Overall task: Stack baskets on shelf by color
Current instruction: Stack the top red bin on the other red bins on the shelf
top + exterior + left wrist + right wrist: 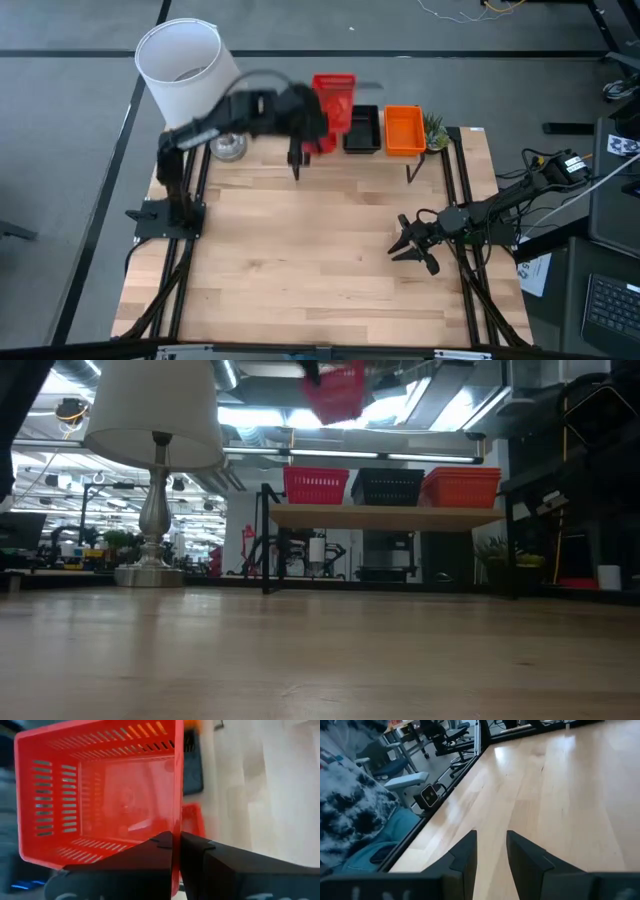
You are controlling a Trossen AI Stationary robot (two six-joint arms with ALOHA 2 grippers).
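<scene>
A: From overhead, the low light-wood shelf looks crowded. From table height?

B: Red, black and orange mesh plastic baskets in a row; another red mesh basket hangs above them.

A: The left gripper is clamped on its wall; the right gripper rests parted over the table.

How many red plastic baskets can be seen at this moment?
2. One red perforated plastic basket sits on the low wooden shelf, beside the black basket. The other red basket is held in the air above it by the left gripper. Stacked ones may be hidden.
</scene>
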